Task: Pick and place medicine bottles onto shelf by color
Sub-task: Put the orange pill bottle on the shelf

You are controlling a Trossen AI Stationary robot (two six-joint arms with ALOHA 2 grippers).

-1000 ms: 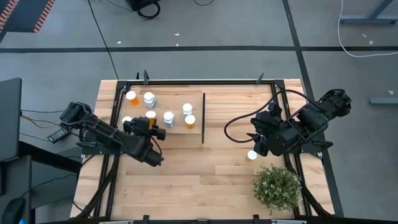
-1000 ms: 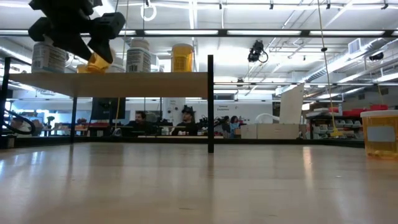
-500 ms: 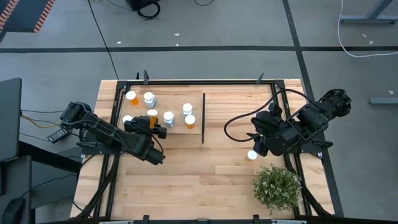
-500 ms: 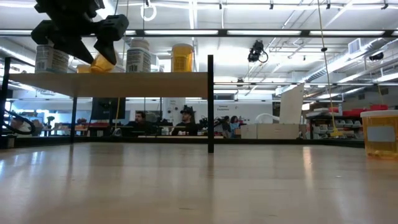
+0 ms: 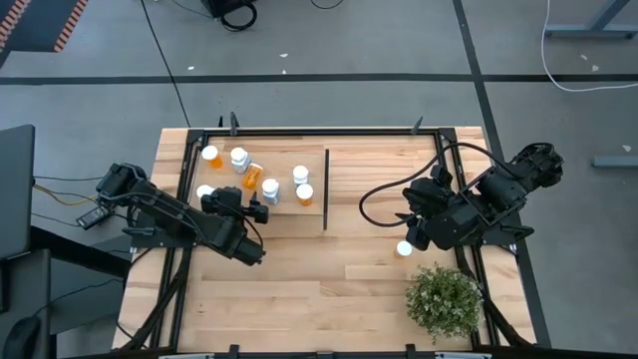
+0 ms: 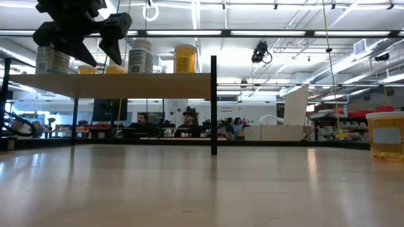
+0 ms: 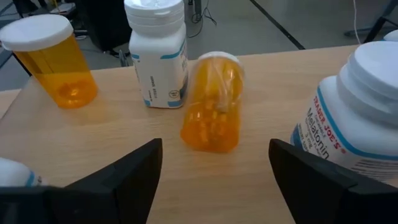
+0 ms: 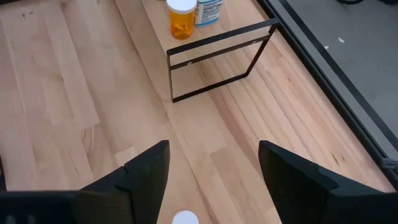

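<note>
On the light-wood shelf, left of its black divider, stand several medicine bottles. An orange bottle lies on its side on the shelf, bottom toward my left gripper. That gripper is open just short of it, touching nothing. Around it stand an orange bottle and white ones. My right gripper hangs open over the table's right part, above a white-capped bottle standing on the table.
A bushy potted plant stands at the table's near right corner. The table's black frame runs around the planks. Bare boards lie between shelf and plant. People sit at desks in the room beyond.
My left gripper has opened and let go of the orange bottle that it held tilted above the shelf. The bottle has tipped away from the fingers and now lies on its side on the shelf. The right arm has kept still.
</note>
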